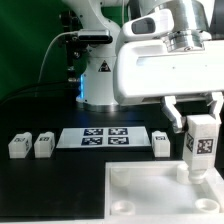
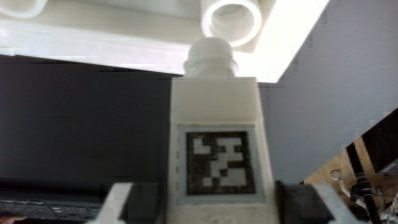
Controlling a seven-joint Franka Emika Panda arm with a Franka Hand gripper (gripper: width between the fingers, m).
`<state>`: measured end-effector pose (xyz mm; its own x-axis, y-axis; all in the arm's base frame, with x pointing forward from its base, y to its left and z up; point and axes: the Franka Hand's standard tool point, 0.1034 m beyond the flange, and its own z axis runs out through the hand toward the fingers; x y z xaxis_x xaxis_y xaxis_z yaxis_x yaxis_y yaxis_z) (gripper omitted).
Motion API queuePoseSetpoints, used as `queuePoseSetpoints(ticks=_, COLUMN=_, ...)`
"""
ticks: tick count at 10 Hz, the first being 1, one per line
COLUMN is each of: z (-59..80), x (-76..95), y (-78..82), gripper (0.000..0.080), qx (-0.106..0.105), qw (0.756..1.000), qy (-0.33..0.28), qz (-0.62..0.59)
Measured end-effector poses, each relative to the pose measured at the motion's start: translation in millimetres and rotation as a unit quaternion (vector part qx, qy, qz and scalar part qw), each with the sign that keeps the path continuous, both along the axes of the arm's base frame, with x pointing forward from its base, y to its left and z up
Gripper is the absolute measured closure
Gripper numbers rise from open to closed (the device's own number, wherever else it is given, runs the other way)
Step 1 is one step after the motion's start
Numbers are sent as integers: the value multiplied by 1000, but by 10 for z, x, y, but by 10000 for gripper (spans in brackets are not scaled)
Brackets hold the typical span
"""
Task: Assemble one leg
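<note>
My gripper (image 1: 199, 125) is shut on a leg (image 1: 200, 142), a small white post with a black-and-white tag, and holds it tilted at the near right corner of the wide white panel (image 1: 150, 195). In the wrist view the leg (image 2: 219, 130) fills the middle between my fingers (image 2: 150, 205), its rounded peg end pointing at a round corner socket (image 2: 233, 18) of the panel (image 2: 107, 40). Three more legs lie on the table: two in the exterior view's left (image 1: 18, 146) (image 1: 43, 146) and one (image 1: 162, 142) beside the marker board.
The marker board (image 1: 106, 137) lies flat on the black table behind the panel. The arm's white base (image 1: 100, 80) stands at the back. A green backdrop lies behind.
</note>
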<state>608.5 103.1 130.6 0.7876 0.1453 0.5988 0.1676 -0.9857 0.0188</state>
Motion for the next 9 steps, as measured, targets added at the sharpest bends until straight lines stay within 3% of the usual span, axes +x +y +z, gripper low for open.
queuePoseSetpoints(ticks=4, z=-53, x=40, y=75, gripper=507, qx=4, qw=1000, qy=2, qz=4)
queuePoseSetpoints(ticks=9, z=-274, x=-21, y=118, gripper=507, qx=2, qw=1000, qy=16, qz=7)
